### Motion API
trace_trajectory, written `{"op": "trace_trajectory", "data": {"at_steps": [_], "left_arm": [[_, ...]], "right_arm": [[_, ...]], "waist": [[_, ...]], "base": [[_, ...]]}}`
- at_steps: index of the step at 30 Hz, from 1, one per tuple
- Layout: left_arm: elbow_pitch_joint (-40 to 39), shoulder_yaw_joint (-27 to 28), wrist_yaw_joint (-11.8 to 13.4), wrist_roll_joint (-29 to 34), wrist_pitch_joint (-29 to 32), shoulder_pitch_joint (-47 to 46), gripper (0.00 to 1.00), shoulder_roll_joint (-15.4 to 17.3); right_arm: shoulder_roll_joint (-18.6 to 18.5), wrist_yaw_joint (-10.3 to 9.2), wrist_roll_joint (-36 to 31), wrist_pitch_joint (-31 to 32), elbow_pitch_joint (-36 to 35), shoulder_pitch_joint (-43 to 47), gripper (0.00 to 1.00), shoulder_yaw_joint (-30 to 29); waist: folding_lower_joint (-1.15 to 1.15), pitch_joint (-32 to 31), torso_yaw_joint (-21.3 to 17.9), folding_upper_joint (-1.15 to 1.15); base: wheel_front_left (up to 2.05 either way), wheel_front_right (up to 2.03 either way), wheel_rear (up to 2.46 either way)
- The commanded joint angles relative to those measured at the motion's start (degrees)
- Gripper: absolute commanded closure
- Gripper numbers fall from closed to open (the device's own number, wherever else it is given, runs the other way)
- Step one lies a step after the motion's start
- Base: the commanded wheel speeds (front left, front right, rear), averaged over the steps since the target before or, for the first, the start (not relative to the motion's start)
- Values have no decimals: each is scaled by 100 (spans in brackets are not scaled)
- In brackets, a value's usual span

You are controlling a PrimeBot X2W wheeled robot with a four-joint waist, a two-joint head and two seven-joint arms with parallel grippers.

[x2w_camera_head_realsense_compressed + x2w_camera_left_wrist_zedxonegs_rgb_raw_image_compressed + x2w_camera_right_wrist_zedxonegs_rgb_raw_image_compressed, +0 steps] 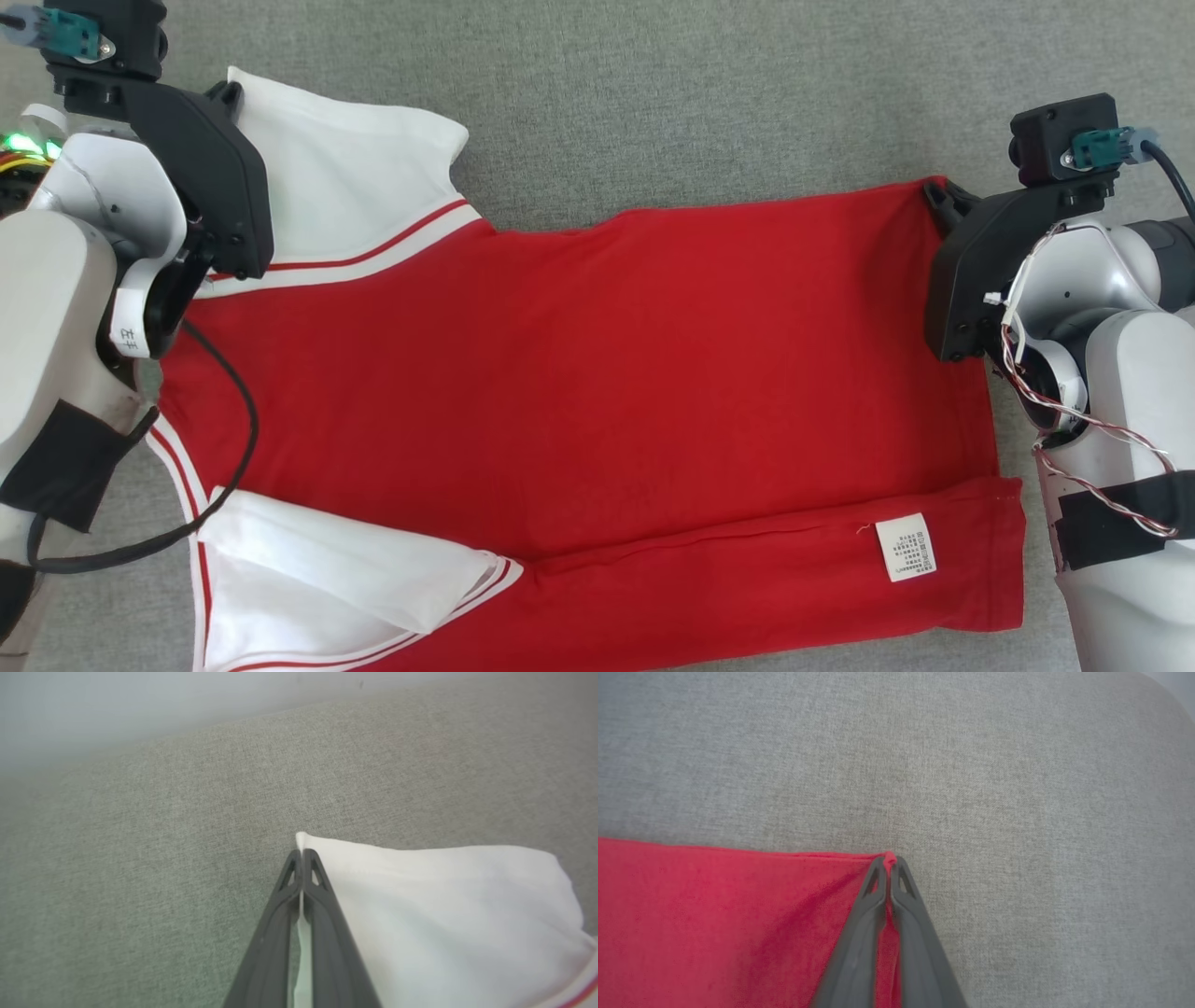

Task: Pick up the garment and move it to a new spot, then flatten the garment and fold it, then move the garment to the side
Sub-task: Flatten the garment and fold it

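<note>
The red-and-white T-shirt (579,373) lies spread on the grey fabric surface (700,93). The left fingers (327,924) clamp a white sleeve corner and the right fingers (908,924) a red hem corner (2 thin bites). Uneven lifting could pull either free.

Place: an indoor bench for handling clothes, most like a lab; the kind of room cannot be told for certain.
Surface: a grey woven cloth (709,103) covers the whole work area, with a rounded corner (1174,690) in the right wrist view.
Backdrop: a plain pale wall (140,704) rises behind the cloth's far edge.
Rig: bare twisted wires (1109,495) run along the right forearm (1130,392), as on an experimental set-up.
Work piece: one garment (579,373) lies spread out, its care label (906,547) showing.
</note>
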Motion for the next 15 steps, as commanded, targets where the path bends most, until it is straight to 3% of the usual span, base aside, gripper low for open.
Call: {"op": "trace_trajectory", "data": {"at_steps": [1, 7, 10, 15], "left_arm": [[28, 24, 9, -7, -106, 74, 100, -9], [32, 181, 161, 68, -864, 265, 100, -111], [-78, 187, 156, 125, -1489, 625, 100, -181], [-294, 239, 397, 299, -2492, 1184, 100, -359]], "right_arm": [[-30, 4, -6, -63, -8, 81, 100, -16], [-39, 4, 69, -354, -115, 240, 100, -27], [-79, 4, 185, -671, -179, 502, 100, -50], [-120, 4, 189, -1154, -368, 904, 100, -245]], "waist": [[0, -56, 3, 0], [0, -329, 90, 0], [0, -591, 218, 0], [0, -954, 438, 0]], "base": [[0, 0, 0], [0, 0, 0], [0, 0, 0], [0, 0, 0]]}}
